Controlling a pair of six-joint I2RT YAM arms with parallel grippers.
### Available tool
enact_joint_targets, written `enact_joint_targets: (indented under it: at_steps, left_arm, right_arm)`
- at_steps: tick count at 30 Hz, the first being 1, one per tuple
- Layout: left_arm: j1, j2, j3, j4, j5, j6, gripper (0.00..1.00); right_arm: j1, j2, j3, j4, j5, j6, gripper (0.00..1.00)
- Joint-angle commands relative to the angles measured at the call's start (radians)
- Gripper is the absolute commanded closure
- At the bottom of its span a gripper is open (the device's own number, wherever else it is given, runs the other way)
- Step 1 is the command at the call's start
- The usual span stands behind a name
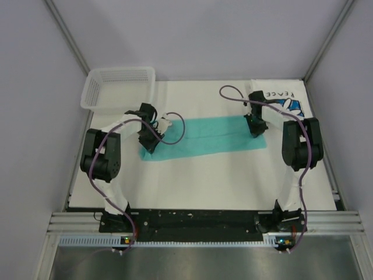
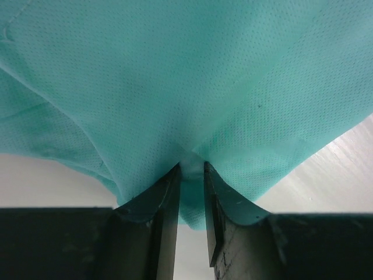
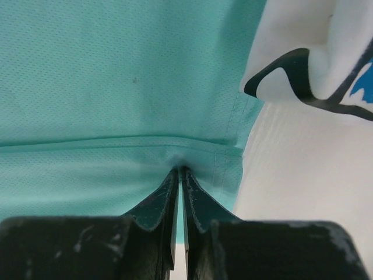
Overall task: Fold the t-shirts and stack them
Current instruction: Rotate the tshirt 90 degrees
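So the plain teal-green cloth t-shirt (image 1: 204, 137) lies in a long flat strip across the white table (image 1: 204, 181). The left gripper (image 2: 191, 169) has its jaws pinching the shirt's left edge. The right gripper (image 3: 180, 170) is squeezed tight on the right hem. The white printed t-shirt (image 1: 285, 98) sits folded just beyond it.

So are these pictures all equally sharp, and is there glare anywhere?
Top external view: even, soft light, no hard shadows, everything a little hazy. Left wrist view: the teal shirt shows a crisp weave, while the table patch washes out bright. Right wrist view: the weave is crisp too, and the right tool is so dark it looks almost featureless.
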Motion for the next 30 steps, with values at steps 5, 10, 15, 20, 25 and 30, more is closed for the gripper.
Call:
enact_joint_targets:
  at_steps: [5, 10, 15, 20, 25, 30]
  left_arm:
    - [0.002, 0.087, 0.104, 0.053, -0.068, 0.009, 0.72]
    - [-0.013, 0.118, 0.184, 0.053, -0.070, 0.063, 0.71]
    - [-0.049, 0.312, 0.411, -0.008, -0.157, 0.048, 0.72]
    - [-0.076, 0.423, 0.586, -0.044, -0.223, 0.020, 0.71]
    - [-0.116, 0.486, 0.701, -0.036, -0.294, 0.029, 0.68]
    - [-0.147, 0.556, 0.804, -0.013, -0.406, 0.083, 0.64]
  right_arm:
    - [0.011, 0.021, -0.107, -0.255, 0.122, 0.075, 0.93]
    - [0.071, -0.016, -0.186, -0.385, 0.116, 0.105, 0.91]
    - [0.198, 0.068, -0.129, -0.480, 0.013, 0.113, 0.91]
    - [0.290, 0.078, -0.166, -0.503, -0.108, 0.131, 0.92]
    - [0.393, 0.007, -0.183, -0.461, -0.240, 0.189, 0.92]
    - [0.560, 0.030, -0.193, -0.332, -0.399, 0.252, 0.92]
